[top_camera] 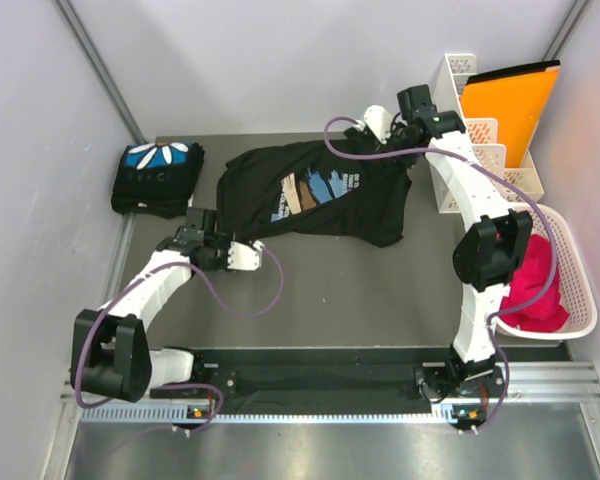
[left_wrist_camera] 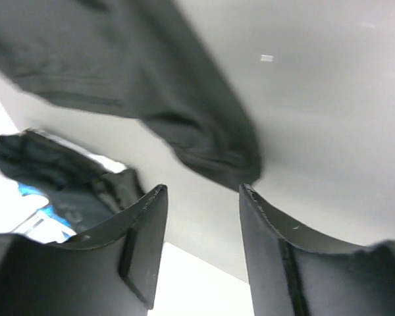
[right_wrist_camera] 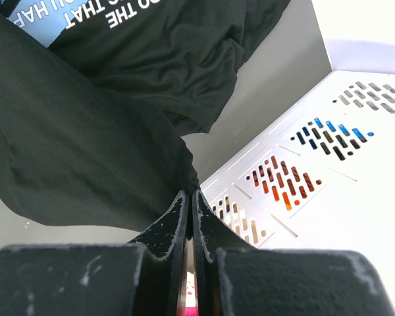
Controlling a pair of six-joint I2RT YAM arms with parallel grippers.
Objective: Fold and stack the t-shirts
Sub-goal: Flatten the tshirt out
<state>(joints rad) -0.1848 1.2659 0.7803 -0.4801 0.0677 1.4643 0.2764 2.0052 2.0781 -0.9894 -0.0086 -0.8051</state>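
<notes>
Black cloth covers the middle of the grey tabletop (top_camera: 330, 300): the brush-stroke t-shirt (top_camera: 315, 190) lies print up, rumpled and only partly spread, toward the far side. The right fingers (right_wrist_camera: 180, 210) are pressed together on a pinch of its fabric at the shirt's far right corner, beside the white rack (top_camera: 480, 150) holding an orange folder (top_camera: 510, 105). The left fingers (left_wrist_camera: 148, 220) stand apart with nothing between them, near the shirt's near left edge. The petal-print t-shirt (top_camera: 157, 175), blue and white showing on top, sits folded at the far left, apart from the first. A white basket (top_camera: 578, 270) with pink cloth (top_camera: 535, 285) stands at the right edge.
</notes>
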